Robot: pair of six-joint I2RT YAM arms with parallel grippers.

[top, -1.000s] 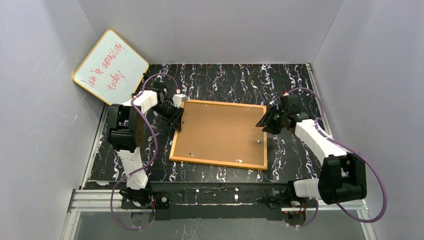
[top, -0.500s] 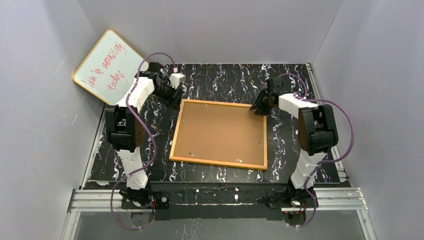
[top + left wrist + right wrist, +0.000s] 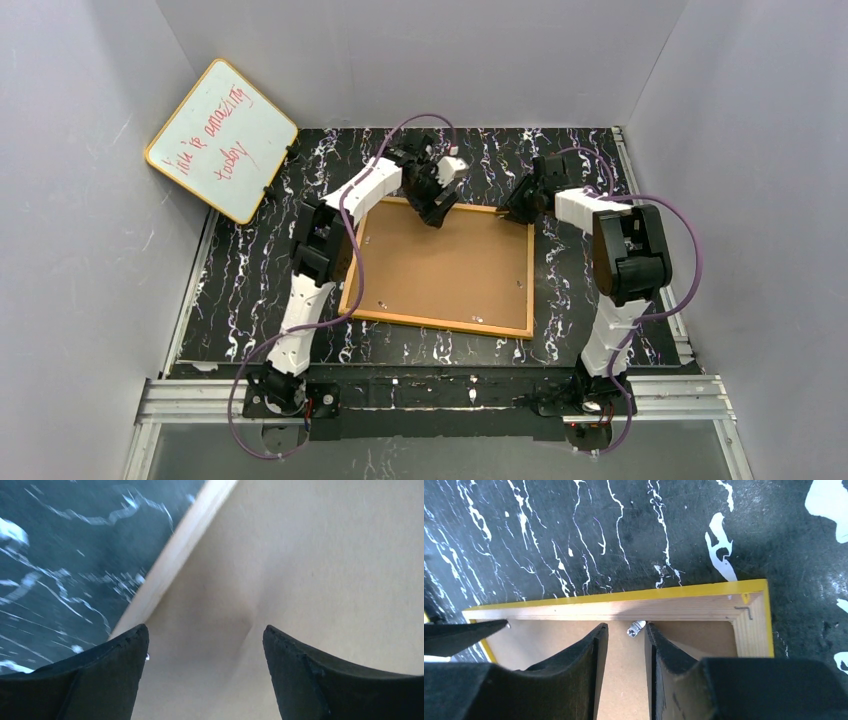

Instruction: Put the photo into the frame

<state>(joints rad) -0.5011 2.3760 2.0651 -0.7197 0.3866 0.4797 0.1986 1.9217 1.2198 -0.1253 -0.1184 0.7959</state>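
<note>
The frame [image 3: 438, 324] lies face down on the black marbled table, its orange-brown back up and a brown backing board [image 3: 445, 265] set in it. The photo does not show in any view. My left gripper [image 3: 437, 212] is open over the frame's far edge; in the left wrist view [image 3: 205, 630] its fingers straddle bare backing board [image 3: 325, 555] beside the wooden rim [image 3: 175, 555]. My right gripper [image 3: 515, 212] is at the far right corner. In the right wrist view [image 3: 626, 626] it is slightly open, with a small metal tab [image 3: 636, 628] between its tips at the rim [image 3: 624, 607].
A yellow-rimmed whiteboard [image 3: 222, 138] with red handwriting leans against the left wall at the back. Grey walls enclose the table on three sides. A metal rail [image 3: 440, 398] runs along the near edge by the arm bases.
My left arm has swung right from the frame's far left corner to the middle of its far edge. My right gripper moved from the right edge to the far right corner and stays there.
</note>
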